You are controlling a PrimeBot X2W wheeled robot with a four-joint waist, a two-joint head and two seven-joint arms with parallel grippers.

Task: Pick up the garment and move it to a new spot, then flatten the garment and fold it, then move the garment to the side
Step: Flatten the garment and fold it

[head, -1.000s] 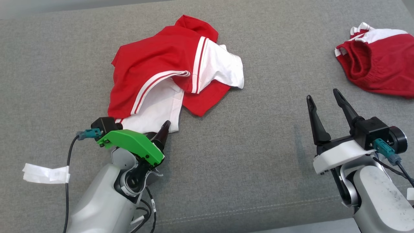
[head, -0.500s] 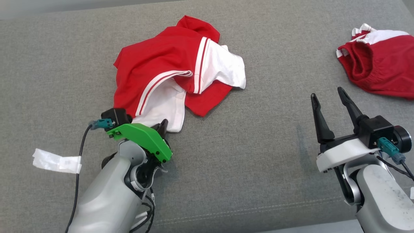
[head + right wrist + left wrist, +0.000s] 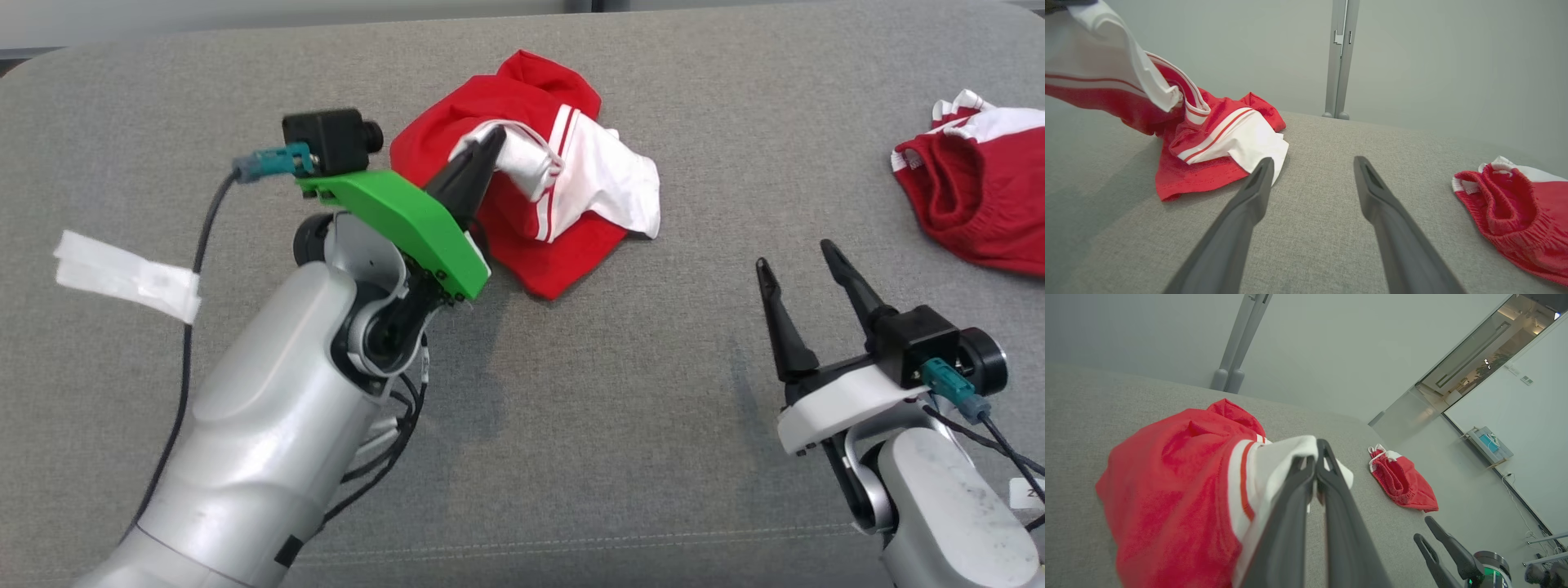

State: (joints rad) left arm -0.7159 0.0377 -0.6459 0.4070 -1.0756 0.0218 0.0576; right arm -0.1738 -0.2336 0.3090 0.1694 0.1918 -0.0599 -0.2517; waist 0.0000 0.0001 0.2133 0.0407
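The garment (image 3: 588,175) is a crumpled red piece with white panels and stripes, lying at the back middle of the grey cushion (image 3: 620,392). My left gripper (image 3: 492,140) is shut on a white edge of it and holds that edge raised above the rest. In the left wrist view the two fingers (image 3: 1316,452) press together on white cloth, with the garment (image 3: 1167,490) hanging below. My right gripper (image 3: 796,257) stands open over bare cushion to the right, apart from the garment (image 3: 1216,143). Its fingers (image 3: 1312,163) hold nothing.
A second red and white garment (image 3: 980,212) lies at the far right edge of the cushion, also seen as a red heap (image 3: 1515,204) in the right wrist view. White tape (image 3: 122,273) hangs on the left arm's cable. A grey post (image 3: 1340,57) stands behind the cushion.
My left gripper closed on the garment's white edge and rose up and back, lifting and bunching the cloth. The head camera shifted. The right gripper stayed open.
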